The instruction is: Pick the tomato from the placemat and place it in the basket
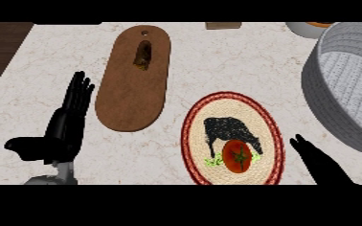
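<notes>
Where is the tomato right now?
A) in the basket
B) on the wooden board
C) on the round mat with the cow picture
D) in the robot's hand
C: the tomato lies on the mat, low on its cow picture, apart from both hands, and the basket stands off to the right.

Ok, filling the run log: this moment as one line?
tomato on placemat | right hand open beside it | left hand resting | basket right
</notes>
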Controlling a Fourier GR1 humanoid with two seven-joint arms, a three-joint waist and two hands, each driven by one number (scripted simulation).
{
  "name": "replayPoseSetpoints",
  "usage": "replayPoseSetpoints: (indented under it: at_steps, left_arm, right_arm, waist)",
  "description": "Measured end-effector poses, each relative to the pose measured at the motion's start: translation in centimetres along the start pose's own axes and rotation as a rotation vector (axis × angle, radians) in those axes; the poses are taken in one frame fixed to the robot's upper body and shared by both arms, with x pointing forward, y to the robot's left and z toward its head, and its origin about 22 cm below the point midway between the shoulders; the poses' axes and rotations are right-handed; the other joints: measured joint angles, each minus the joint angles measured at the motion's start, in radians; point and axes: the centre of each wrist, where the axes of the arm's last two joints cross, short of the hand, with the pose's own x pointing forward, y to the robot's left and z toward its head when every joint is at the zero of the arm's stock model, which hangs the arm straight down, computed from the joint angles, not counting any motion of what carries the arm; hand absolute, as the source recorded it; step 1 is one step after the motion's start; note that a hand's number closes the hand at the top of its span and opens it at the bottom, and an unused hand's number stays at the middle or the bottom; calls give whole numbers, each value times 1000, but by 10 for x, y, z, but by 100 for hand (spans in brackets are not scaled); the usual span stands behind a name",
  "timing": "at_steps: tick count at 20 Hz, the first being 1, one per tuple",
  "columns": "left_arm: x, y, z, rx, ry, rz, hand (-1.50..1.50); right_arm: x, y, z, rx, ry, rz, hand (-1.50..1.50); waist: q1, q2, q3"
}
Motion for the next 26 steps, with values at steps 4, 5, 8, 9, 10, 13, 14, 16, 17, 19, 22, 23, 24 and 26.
replayPoseSetpoints:
  at_steps: [4,5,8,9,10,13,14,16,17,19,22,23,24,26]
  left_arm:
    - [1,-5,3,1,6,3,0]
    - [0,-3,4,1,7,3,0]
    - [2,-8,3,-4,11,6,0]
    - [3,-10,2,-2,8,5,0]
    - [3,-10,5,-4,10,5,0]
    - [4,-8,7,0,7,7,0]
    - [4,-9,8,2,7,8,0]
    - [2,-9,12,0,8,4,0]
    - [2,-10,11,0,10,6,0]
    - [3,-8,7,3,14,7,0]
    - [5,-3,6,3,10,8,0]
    - [7,-2,5,0,11,10,0]
    - [5,-4,4,-5,16,11,0]
    - [0,-9,3,0,11,7,0]
  right_arm:
    - [17,5,-7,14,12,-16,-150]
    - [19,6,-8,15,12,-14,-150]
    - [30,10,-12,20,-12,-24,-150]
    - [32,12,-12,24,-17,-29,-150]
    - [32,15,-12,24,-25,-29,-150]
    - [37,28,-10,15,-47,-30,-150]
    - [38,30,-10,7,-52,-22,-150]
    - [39,36,-11,-25,-67,-3,-150]
    - [44,38,-10,-44,-69,5,-150]
    - [42,39,-10,-73,-69,26,-150]
    - [44,41,-14,-103,-60,45,-150]
    - [47,44,-14,-107,-60,47,-150]
    - [46,47,-19,-113,-57,47,-150]
    - [46,53,-19,-120,-56,49,-150]
  waist:
    - [1,-1,2]
    - [1,-1,2]
    - [1,-1,3]
    - [0,-1,3]
    - [0,-1,3]
    - [-1,-2,3]
    - [-1,-2,3]
    - [-1,-1,4]
    - [0,-1,4]
    - [-1,0,4]
    - [1,0,4]
    - [1,0,4]
    - [1,0,4]
    - [1,1,4]
